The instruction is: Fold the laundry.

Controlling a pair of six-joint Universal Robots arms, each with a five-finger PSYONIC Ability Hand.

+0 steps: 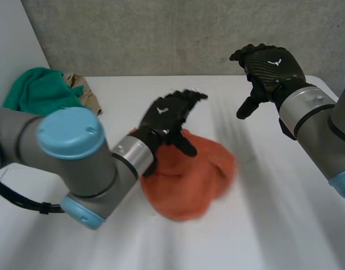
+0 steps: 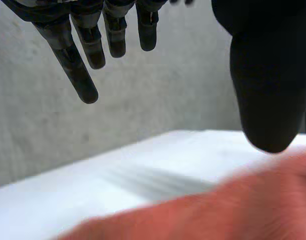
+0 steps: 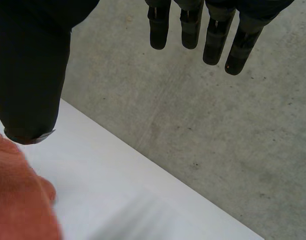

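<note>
Left arm (image 1: 76,163) nearest, grey joint with light-blue cap, over the table's near left part. Green cloth (image 1: 40,90) bunched at the far left corner of the white table (image 1: 273,225), tan cloth (image 1: 85,90) touching its right side, partly under it. White panel (image 1: 14,45) stands left of that corner. Left hand (image 1: 169,121) is over the far edge of the orange cloth (image 1: 189,180); contact can't be told. In the left wrist view its fingers (image 2: 83,75) are straight and spread, thumb well apart, nothing held, orange cloth below the palm. Orange cloth lies crumpled in a rounded heap about mid-table, well apart from the green and tan pair. Right hand (image 1: 268,70) is raised above the far right part of the table, apart from the cloth, fingers loosely extended, thumb apart, nothing in its grasp. Table surface plain white, smooth. Grey concrete wall (image 1: 161,34) runs behind the far edge. Small white mark on the back of each hand, too small to read.
</note>
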